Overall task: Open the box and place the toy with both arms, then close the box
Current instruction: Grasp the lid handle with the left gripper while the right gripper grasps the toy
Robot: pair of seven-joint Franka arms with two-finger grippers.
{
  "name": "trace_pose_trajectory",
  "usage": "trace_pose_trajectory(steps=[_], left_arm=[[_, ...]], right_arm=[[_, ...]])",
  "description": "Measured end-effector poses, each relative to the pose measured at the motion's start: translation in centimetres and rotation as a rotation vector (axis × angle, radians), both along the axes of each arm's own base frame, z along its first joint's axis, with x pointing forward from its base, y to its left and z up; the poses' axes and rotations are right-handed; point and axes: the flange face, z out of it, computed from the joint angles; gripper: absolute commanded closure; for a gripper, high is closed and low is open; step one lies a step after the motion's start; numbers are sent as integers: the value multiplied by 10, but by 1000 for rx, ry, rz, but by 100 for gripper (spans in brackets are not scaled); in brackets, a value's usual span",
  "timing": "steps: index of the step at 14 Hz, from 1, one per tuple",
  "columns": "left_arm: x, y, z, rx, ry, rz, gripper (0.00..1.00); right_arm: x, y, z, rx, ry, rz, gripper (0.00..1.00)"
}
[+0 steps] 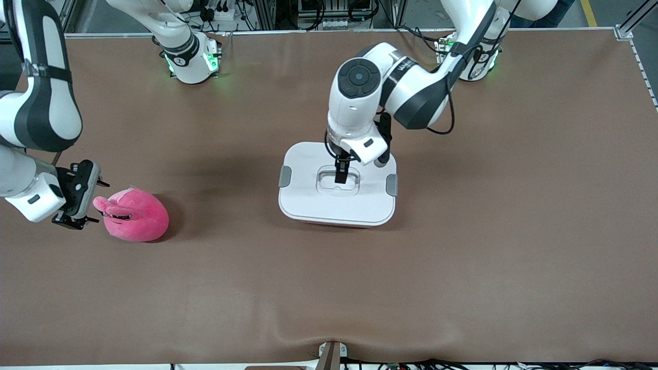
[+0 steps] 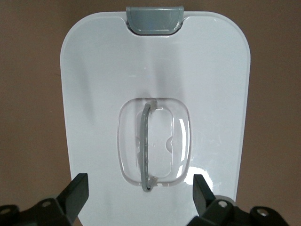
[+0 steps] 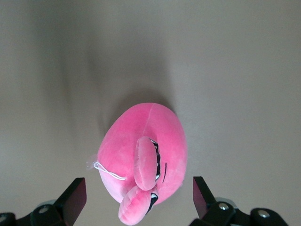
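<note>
The box stands mid-table with its white lid closed and a grey clip at each end. My left gripper hangs over the recessed grey handle, open, its fingers still well above it. The pink plush toy lies on the table toward the right arm's end. My right gripper hangs high above the toy's ears, open. In the right wrist view the toy lies below that gripper's spread fingers, not pinched.
A brown mat covers the whole table, with a wrinkle at its near edge. Both arm bases stand along the edge farthest from the front camera. A small bracket sits at the near edge.
</note>
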Motion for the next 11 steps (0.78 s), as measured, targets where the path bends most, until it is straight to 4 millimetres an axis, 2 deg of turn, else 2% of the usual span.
trace_pose_trajectory(steps=[2, 6, 9, 11], left_arm=[[-6, -8, -11, 25, -13, 29, 6], [-3, -7, -20, 38, -8, 54, 17], [-1, -6, -26, 43, -5, 60, 23], [1, -6, -33, 48, -2, 60, 23]], right_arm=[[2, -9, -20, 47, -5, 24, 0], [-4, -19, -59, 164, 5, 67, 0], [-7, -21, -67, 178, 12, 67, 0], [-9, -24, -71, 177, 8, 62, 0]])
